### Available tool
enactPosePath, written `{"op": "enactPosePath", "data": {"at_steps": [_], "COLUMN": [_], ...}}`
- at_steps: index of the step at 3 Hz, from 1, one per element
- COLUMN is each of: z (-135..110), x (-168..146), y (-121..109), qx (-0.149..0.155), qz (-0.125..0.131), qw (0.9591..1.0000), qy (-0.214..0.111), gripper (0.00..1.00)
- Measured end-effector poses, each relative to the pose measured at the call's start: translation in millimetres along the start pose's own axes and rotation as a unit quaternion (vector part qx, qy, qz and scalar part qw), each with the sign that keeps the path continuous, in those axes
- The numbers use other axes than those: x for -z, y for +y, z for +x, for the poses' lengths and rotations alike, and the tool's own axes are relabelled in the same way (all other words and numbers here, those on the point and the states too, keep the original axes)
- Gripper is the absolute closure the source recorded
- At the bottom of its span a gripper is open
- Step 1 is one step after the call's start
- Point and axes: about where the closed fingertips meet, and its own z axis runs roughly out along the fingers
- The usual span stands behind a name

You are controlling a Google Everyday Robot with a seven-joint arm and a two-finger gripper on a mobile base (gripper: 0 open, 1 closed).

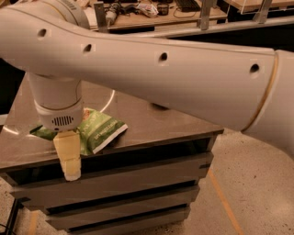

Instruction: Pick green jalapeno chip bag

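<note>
The green jalapeno chip bag [100, 130] lies flat on the dark table top [165, 124], near the front left edge. It is crinkled light green foil with white lettering. My gripper [71, 170] hangs from the white wrist at the bag's left end. It points down and reaches past the table's front edge, covering the left part of the bag. I cannot tell whether it touches the bag. The orange ball is hidden behind my arm.
My big white arm [183, 73] crosses the whole upper view above the table. The table is a dark cabinet with stacked drawers [138, 183]. Speckled floor with an orange line [225, 202] lies to the right. A cluttered desk [138, 11] stands behind.
</note>
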Motion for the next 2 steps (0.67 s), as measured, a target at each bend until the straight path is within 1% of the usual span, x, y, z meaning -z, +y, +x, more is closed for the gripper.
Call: {"op": "enactPosePath", "data": {"at_steps": [1,2], "z": [5.9,12.7], "x": [-10.2,-18.3], "y": [-5.8,-7.0], "qx": [-0.004,-0.007], "qz": [0.001,-0.008], "qw": [0.9999,0.9998], "qy": [0.013,0.014], "gripper": [0.0,0.17]}}
